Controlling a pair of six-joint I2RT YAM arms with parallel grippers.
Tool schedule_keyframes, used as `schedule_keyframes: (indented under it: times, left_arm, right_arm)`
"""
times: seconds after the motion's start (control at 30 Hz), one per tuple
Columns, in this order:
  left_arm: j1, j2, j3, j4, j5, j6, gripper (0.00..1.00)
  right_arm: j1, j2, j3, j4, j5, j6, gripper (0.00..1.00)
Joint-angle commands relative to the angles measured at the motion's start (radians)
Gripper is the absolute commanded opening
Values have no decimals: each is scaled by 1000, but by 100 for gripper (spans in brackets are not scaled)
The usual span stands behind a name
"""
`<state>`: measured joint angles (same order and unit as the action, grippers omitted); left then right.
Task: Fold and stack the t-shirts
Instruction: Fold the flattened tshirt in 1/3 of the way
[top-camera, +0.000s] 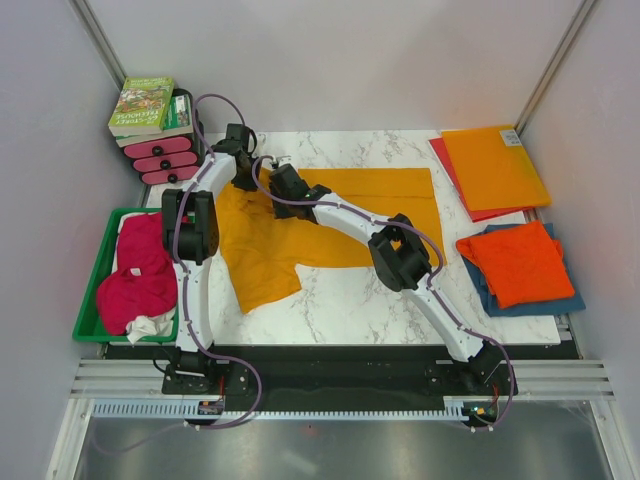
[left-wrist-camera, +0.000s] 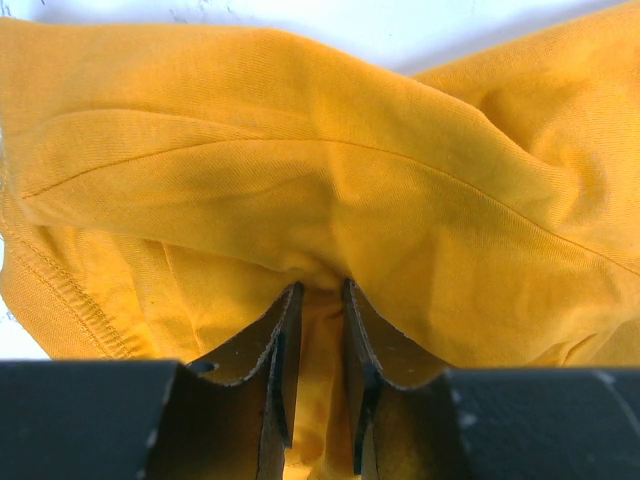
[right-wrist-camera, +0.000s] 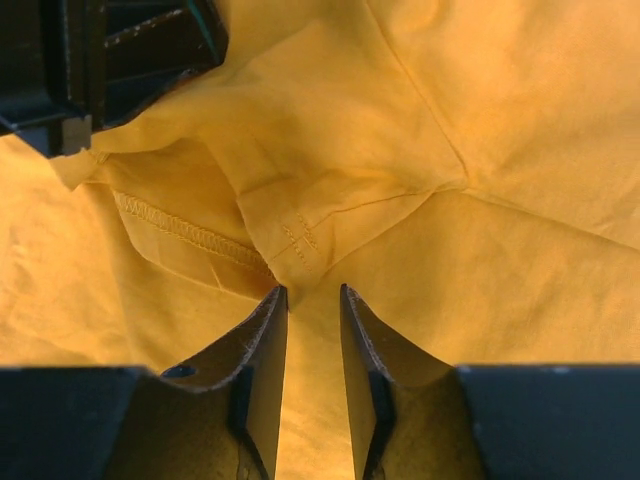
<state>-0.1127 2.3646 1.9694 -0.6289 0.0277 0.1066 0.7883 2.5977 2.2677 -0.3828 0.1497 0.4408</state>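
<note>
**Golden-orange t-shirt (top-camera: 268, 262) is gripped near its far-left edge at the middle of the marble table (top-camera: 380, 300).**

The left gripper (left-wrist-camera: 321, 290) is seen with its jaws drawn narrow and pinched on a bunched fold of the shirt. The right gripper (right-wrist-camera: 312, 292) is held just beside it over a stitched hem, its jaws only slightly apart, and whether cloth is clamped there cannot be told. The shirt's right part is laid flat and its left part is rumpled. With both grippers so near each other, a collision is judged possible if either is swung inward. The thin pinch could be lost under a hard pull. Several layers could be caught at once, so the fold would be dragged crooked.
</note>
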Motion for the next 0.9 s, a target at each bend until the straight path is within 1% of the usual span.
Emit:
schedule_keyframes:
  times: [0.0, 0.07, 0.1, 0.17, 0.2, 0.27, 0.3, 0.43, 0.7, 0.87]
  left_arm:
    - [1, -2, -15, -9, 9, 30, 29]
    - [1, -4, -17, -9, 9, 33, 29]
    - [1, -4, -17, -8, 8, 33, 29]
    - [1, -4, -17, -11, 5, 36, 29]
    - [1, -2, -17, -9, 3, 36, 29]
    - [1, -1, -17, -9, 5, 38, 29]
    - [1, -1, -15, -9, 5, 38, 29]
    - [1, -2, -12, -9, 3, 36, 29]
    - [1, -1, -10, -9, -5, 39, 29]
    - [1, 4, -9, -9, -5, 41, 28]
  right_arm:
    - [5, 4, 38, -1, 77, 24, 33]
    - [6, 4, 32, 2, 93, 33, 28]
    - [5, 2, 27, 7, 109, 35, 24]
    - [5, -2, 16, 10, 120, 39, 19]
    - [5, -4, 12, 12, 125, 39, 14]
    - [5, -11, -5, 16, 131, 38, 9]
    - [3, -22, -14, 19, 137, 38, 0]
    - [9, -63, -72, 41, 137, 41, 0]
    - [42, -215, -276, 108, 148, 52, 0]
    - [66, -266, -369, 127, 148, 62, 0]
